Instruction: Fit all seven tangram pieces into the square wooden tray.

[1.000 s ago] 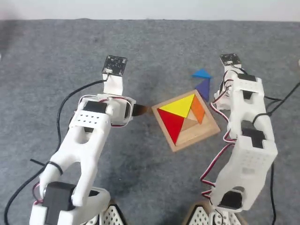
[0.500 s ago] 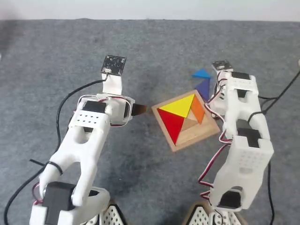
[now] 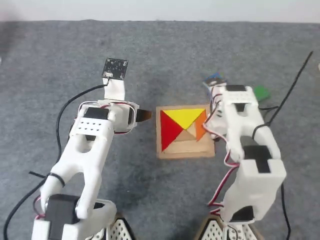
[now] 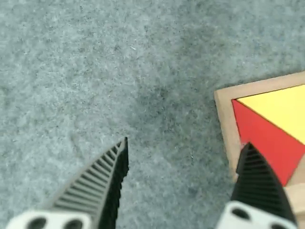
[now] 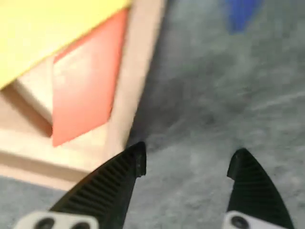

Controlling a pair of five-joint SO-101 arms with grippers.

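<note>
The square wooden tray [image 3: 162, 150] lies between the arms, its sides in line with the table's. In it are a yellow triangle [image 3: 184, 117], a red triangle [image 3: 169, 129], an orange piece [image 3: 201, 125] and a pale wooden piece [image 3: 187, 136]. My left gripper [image 4: 183, 162] is open just off the tray's left corner [image 4: 223, 98], with one finger over the rim. My right gripper [image 5: 189, 157] is open over bare carpet beside the tray's right rim [image 5: 143, 81]. A blue piece [image 5: 243, 12] lies beyond it. A green piece [image 3: 261, 92] rests right of the right arm.
Grey carpet covers the whole table [image 3: 165, 50]. The right arm's body [image 3: 250, 150] hangs over the tray's right side and partly hides the blue piece [image 3: 212, 80]. Cables [image 3: 295, 85] trail at the right edge. Open carpet stretches behind and left of the tray.
The tray has turned from a diagonal stance to straight and shifted left. The right arm swung left to its right edge, uncovering the green piece. The left arm barely moved.
</note>
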